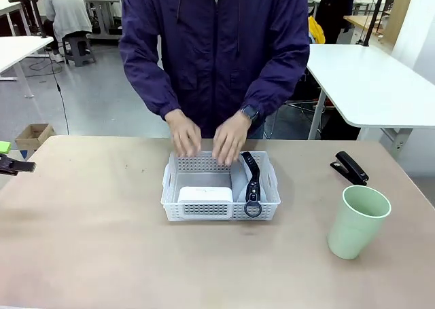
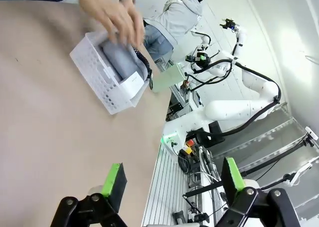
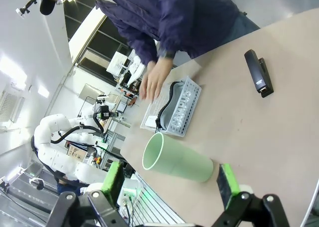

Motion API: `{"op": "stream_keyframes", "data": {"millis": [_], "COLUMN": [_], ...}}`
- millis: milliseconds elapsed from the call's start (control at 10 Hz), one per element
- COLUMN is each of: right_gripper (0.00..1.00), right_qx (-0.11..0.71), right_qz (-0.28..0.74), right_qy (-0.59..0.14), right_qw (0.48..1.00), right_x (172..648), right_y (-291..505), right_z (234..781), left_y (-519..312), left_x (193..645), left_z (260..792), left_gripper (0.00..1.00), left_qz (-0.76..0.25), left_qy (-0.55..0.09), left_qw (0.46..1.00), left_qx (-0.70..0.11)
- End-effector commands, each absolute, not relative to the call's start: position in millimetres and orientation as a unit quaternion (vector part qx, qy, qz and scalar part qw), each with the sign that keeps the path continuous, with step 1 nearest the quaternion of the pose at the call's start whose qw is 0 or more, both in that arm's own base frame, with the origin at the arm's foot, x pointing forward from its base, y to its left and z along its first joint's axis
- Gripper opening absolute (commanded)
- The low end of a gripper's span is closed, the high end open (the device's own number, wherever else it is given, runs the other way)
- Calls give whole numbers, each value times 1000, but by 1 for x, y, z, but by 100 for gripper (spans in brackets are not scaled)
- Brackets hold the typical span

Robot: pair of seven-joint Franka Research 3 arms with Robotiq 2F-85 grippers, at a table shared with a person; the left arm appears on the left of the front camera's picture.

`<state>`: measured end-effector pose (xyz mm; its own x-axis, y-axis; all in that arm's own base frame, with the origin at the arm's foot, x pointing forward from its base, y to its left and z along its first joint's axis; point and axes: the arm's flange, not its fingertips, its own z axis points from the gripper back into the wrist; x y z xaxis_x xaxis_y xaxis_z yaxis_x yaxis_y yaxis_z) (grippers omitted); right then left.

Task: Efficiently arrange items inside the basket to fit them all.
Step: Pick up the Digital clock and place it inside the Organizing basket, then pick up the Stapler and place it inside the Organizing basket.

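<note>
The white perforated basket stands mid-table in front of the person. Inside it, a white box lies at the near left. A grey soft case fills the right part, its black strap and ring draped over the near wall. Both of the person's hands hover at the basket's far rim. The black stapler and pale green cup sit on the table to the right. My left gripper is open, far from the basket. My right gripper is open, short of the cup.
The brown table has free room left of the basket and along its near edge. Part of my left gripper pokes in at the table's left edge. White tables and another person stand behind.
</note>
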<state>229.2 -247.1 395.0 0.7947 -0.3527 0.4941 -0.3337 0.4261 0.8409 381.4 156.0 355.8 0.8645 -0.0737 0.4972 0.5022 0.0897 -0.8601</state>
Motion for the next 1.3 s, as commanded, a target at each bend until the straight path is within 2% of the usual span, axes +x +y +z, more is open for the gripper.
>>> {"op": "stream_keyframes", "data": {"millis": [0, 1200], "right_gripper": [100, 100], "right_qx": [537, 536], "right_qz": [2, -6], "right_qy": [-336, -320], "right_qw": [774, 781], "right_x": [230, 229], "right_y": [-247, -247], "right_z": [397, 395], "left_y": [154, 154], "left_x": [378, 378], "left_z": [357, 357], "left_gripper": [100, 100], "left_qz": [-197, -197], "left_qy": [-164, -164], "left_qw": [723, 723], "left_qx": [-642, -642]}}
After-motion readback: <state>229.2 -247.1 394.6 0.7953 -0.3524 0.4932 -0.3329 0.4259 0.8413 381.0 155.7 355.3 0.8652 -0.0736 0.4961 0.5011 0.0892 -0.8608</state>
